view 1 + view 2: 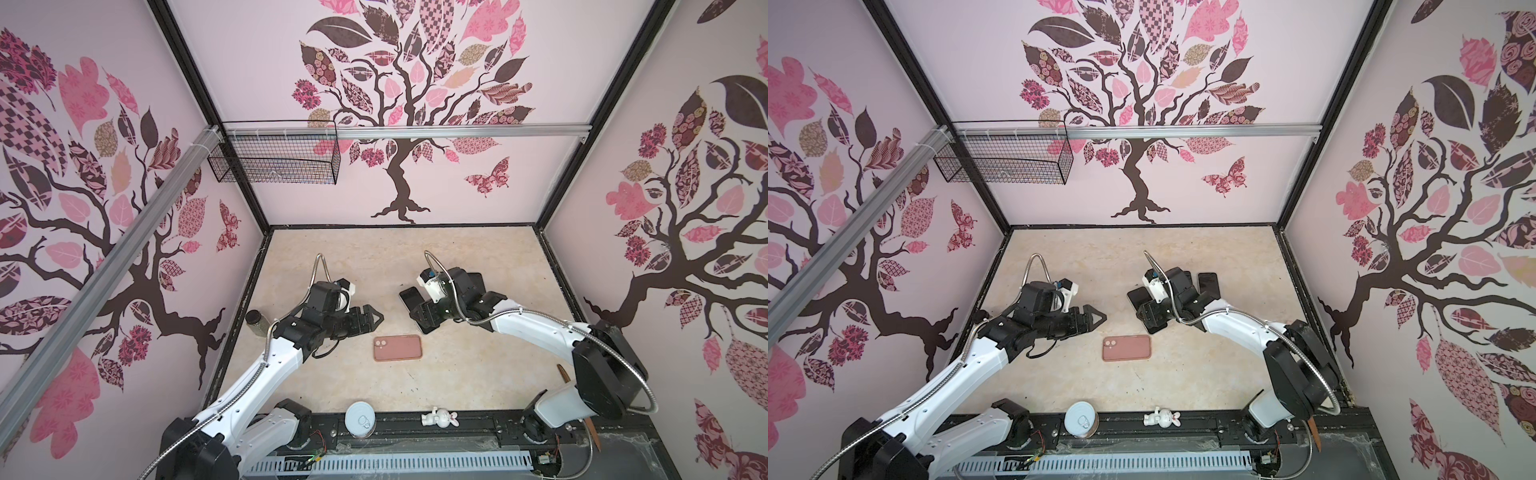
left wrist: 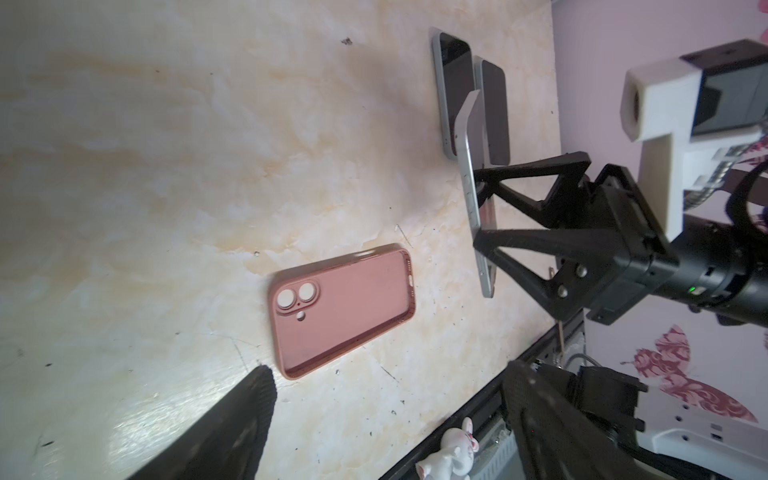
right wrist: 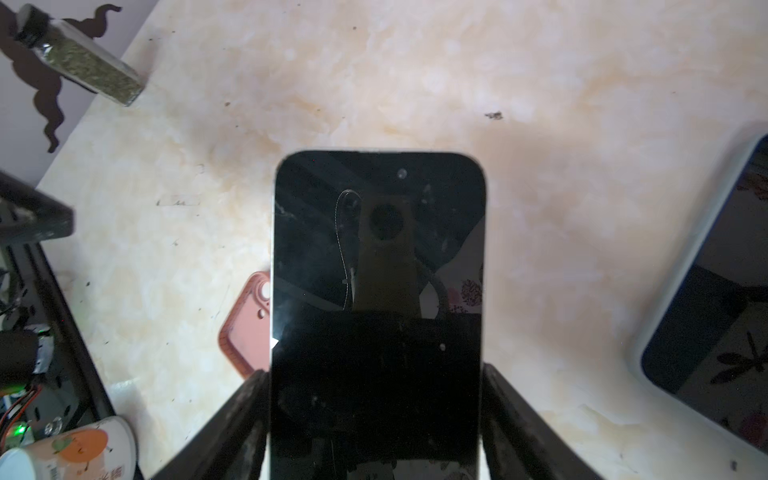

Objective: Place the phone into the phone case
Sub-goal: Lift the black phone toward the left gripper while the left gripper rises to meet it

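- Front rail [image 1: 478, 428]: a tin can [image 1: 360, 419] and a white rabbit figurine [image 1: 439, 417] sit nearest you, well apart from the work.
- Centre of the table [image 1: 478, 374]: the pink phone case [image 1: 397, 348] lies flat, open side up, camera cut-outs toward your left.
- Just beyond it, to the left: your left gripper [image 1: 371, 318] hovers w/ jaws spread wide, holding nothing and clear of the case. A spice jar [image 1: 256, 322] sits at the table's left edge.
- Beyond the case, to the right: your right gripper [image 3: 376, 386] is clamped on the phone [image 3: 378, 249] by its long edges. The dark screen fills the right wrist view. The phone is up off the table, apart from the case.
- Behind that: two other phones [image 2: 451, 91] lie flat, screens up, side by side.
- Back wall: a wire basket [image 1: 274, 162] hangs left of ctr.
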Controlling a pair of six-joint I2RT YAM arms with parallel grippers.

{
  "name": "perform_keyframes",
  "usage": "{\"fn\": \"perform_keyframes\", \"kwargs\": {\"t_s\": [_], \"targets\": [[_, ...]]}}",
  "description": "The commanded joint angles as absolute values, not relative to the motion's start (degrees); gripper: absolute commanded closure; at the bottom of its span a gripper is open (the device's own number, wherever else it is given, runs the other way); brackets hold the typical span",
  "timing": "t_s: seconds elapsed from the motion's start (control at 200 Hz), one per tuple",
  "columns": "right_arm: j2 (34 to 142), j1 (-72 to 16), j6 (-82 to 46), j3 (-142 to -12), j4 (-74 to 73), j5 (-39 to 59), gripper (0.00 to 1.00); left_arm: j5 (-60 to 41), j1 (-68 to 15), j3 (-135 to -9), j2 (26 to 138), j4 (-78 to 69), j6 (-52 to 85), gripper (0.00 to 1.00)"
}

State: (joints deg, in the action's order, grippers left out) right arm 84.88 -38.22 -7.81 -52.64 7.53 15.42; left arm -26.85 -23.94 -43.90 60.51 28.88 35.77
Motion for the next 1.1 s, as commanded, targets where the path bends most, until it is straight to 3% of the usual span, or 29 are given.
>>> {"fn": "perform_keyframes", "kwargs": {"t_s": [0.0,0.705,1.095], "targets": [[79.5,-39.5,-6.8,-52.3,2.7,17.3,0.49,-36.2,-23.6,-47.3,61.6,22.8,36.8,0.13],[73.8,-44.4,-2.5,-51.1,3.7,16.9,0.49,-45.7,-23.5,-49.5,70.6,11.8,44.0,0.41],[73.3,-46.8,-0.6,-52.0,4.8,14.4,0.5,-47.5,-23.5,-50.0,72.3,11.2,44.9,0.74]]}}
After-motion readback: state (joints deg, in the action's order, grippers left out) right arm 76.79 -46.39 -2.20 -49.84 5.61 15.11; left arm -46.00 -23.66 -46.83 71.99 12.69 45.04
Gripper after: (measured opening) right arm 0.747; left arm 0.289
